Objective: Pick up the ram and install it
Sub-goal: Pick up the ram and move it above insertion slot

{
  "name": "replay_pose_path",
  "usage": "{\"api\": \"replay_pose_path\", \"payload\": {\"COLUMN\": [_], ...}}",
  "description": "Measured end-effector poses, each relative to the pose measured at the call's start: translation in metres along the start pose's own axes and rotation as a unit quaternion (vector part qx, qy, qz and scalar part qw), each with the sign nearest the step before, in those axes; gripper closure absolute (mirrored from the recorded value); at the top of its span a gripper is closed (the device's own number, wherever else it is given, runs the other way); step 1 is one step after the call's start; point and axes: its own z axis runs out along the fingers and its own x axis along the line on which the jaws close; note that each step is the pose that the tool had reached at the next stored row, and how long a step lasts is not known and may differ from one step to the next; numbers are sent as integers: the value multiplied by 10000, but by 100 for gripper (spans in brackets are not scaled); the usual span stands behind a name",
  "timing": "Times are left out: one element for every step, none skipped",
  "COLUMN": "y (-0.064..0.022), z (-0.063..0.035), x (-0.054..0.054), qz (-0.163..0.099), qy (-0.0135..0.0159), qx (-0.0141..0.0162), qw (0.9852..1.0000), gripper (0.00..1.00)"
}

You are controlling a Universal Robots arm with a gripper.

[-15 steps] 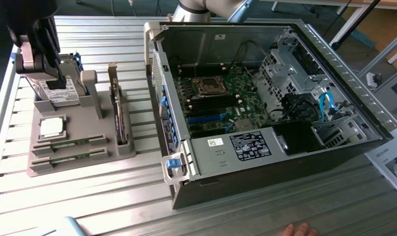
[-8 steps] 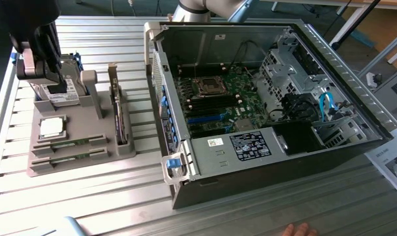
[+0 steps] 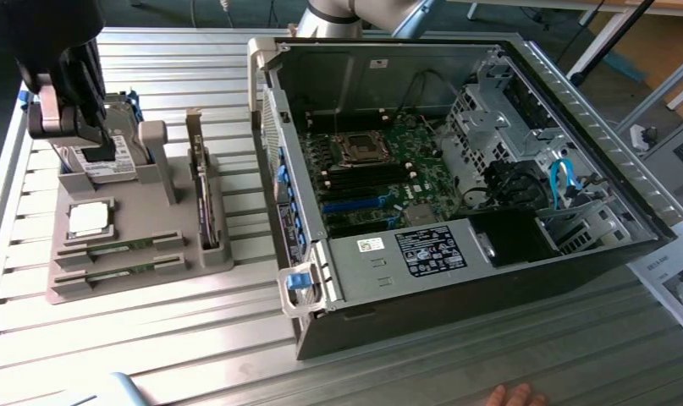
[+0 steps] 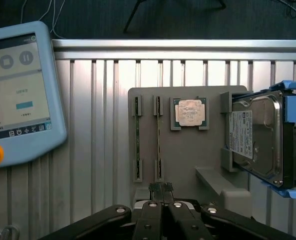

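The gripper [image 4: 160, 189] hangs over one edge of the grey fixture [image 4: 182, 155], fingers pressed together and holding nothing; the ram [image 4: 158, 135] sits edge-up in its fixture slot, in line with the fingertips; a second stick [image 4: 137, 135] fills the slot beside it; the processor chip [image 4: 189, 112] lies just on the ram's other side, the hard drive [image 4: 255, 135] beyond; an upright card [image 3: 206, 203] stands in the fixture on its side nearest the open computer case [image 3: 353, 321]; a teach pendant [image 4: 18, 90] rests on the slatted table [image 4: 98, 125]; a hand [image 3: 516, 395] shows near the case.
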Motion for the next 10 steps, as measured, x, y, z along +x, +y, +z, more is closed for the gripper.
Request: {"api": "replay_pose_path", "payload": {"y": [0, 0, 0, 0, 0, 0, 0, 0, 0, 0], "z": [0, 0, 0, 1, 1, 1, 1, 1, 1, 2], "x": [0, 0, 0, 0, 0, 0, 0, 0, 0, 2], "qz": [0, 0, 0, 0, 0, 0, 0, 0, 0, 0], "qy": [0, 0, 0, 0, 0, 0, 0, 0, 0, -1], "qx": [0, 0, 0, 1, 0, 0, 0, 0, 0, 1], "qw": [10000, 10000, 10000, 10000, 10000, 10000, 10000, 10000, 10000, 10000], "gripper": [90, 90, 90, 90, 90, 90, 90, 90, 90, 90]}}
